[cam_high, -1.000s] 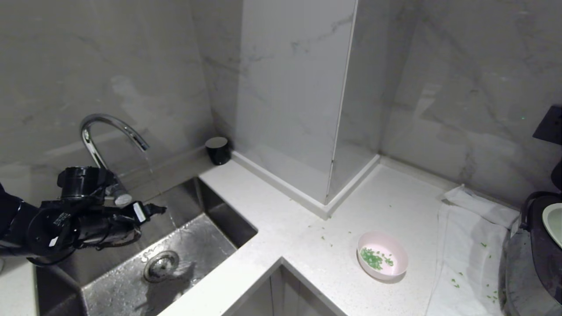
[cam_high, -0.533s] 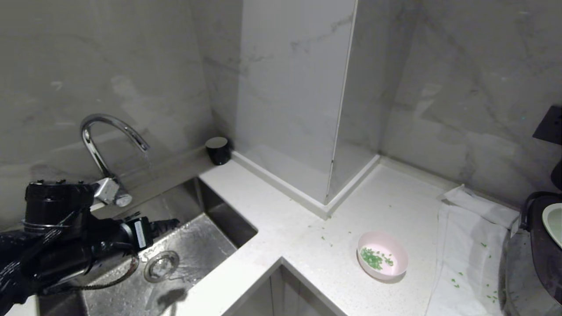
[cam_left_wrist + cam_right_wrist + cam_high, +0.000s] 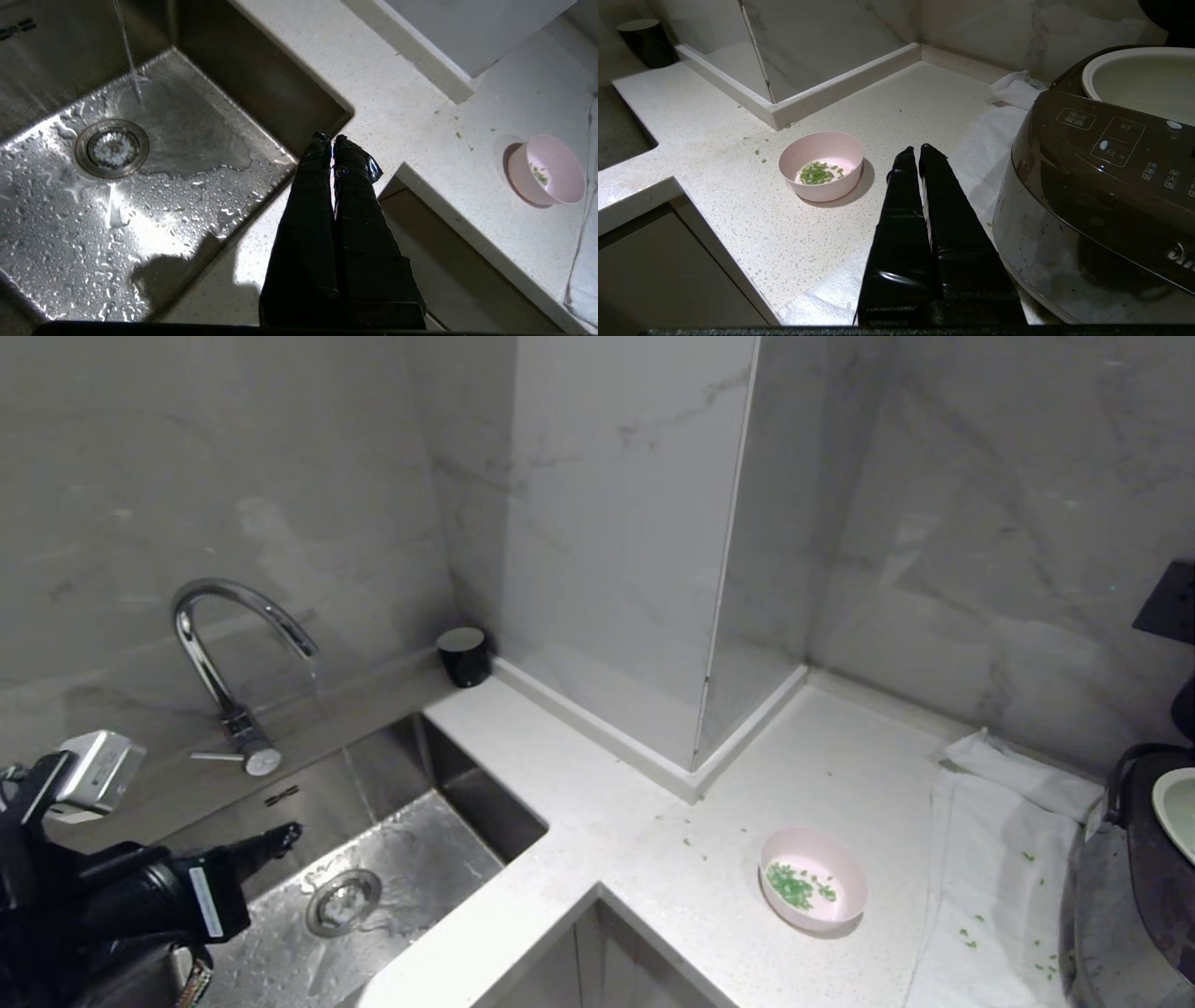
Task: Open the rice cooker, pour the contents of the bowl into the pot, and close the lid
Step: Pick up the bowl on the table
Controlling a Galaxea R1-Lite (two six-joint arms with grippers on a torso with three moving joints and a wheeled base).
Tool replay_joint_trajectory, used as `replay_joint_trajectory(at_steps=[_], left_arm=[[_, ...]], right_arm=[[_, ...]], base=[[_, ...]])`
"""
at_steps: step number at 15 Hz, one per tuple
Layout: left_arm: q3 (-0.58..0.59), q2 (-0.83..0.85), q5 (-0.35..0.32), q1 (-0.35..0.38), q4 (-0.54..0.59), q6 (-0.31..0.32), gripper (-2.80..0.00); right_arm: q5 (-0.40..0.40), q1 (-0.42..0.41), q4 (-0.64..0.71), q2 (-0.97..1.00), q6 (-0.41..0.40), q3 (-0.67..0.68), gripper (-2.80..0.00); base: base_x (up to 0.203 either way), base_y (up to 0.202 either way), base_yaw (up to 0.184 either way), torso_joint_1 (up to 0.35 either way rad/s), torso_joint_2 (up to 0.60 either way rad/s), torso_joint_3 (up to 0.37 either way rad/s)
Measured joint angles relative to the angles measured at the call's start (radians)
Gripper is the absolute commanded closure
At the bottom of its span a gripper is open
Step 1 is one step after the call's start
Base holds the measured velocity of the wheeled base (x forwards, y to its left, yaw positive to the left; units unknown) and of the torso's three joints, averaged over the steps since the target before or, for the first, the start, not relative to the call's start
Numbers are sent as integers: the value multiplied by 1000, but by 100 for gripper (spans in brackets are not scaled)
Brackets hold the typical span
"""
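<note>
Grey marble walls (image 3: pixel 233 476) are wrapping the corner, with a white speckled counter (image 3: pixel 597 775) running beneath them. A wet steel sink (image 3: pixel 392 859) is sitting at the left, water trickling from the curved faucet (image 3: pixel 201 616). The rice cooker (image 3: pixel 1092 186) is standing on a white cloth (image 3: pixel 990 859) at the right, its pale pot (image 3: pixel 1134 79) showing. The pink bowl (image 3: pixel 814 879), on the counter just left of the cloth, is holding green bits (image 3: pixel 794 885). The left gripper (image 3: pixel 285 835) is hanging over the sink, fingers pressed together and empty. The right gripper (image 3: pixel 915 150) is hovering beside the cooker, likewise pinched together.
</note>
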Motion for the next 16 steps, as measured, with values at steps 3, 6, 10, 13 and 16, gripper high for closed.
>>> replay_joint_trajectory(at_steps=[3,6,10,13,16], left_arm=[[61,-153,2,-5,2,10,0],[94,-311,2,-5,52,12,0],[55,-548,1,9,246,36,0],[9,-706,-6,138,391,171,0],[6,-828,35,235,413,330,0]], right_arm=[[0,0,0,0,0,0,0],[0,0,0,0,-1,0,0],[0,0,0,0,0,0,0],[0,0,0,0,-1,0,0],[-1,0,0,0,0,0,0]], base=[[0,0,0,0,0,0],[0,0,0,0,0,0],[0,0,0,0,0,0],[0,0,0,0,0,0],[0,0,0,0,0,0]])
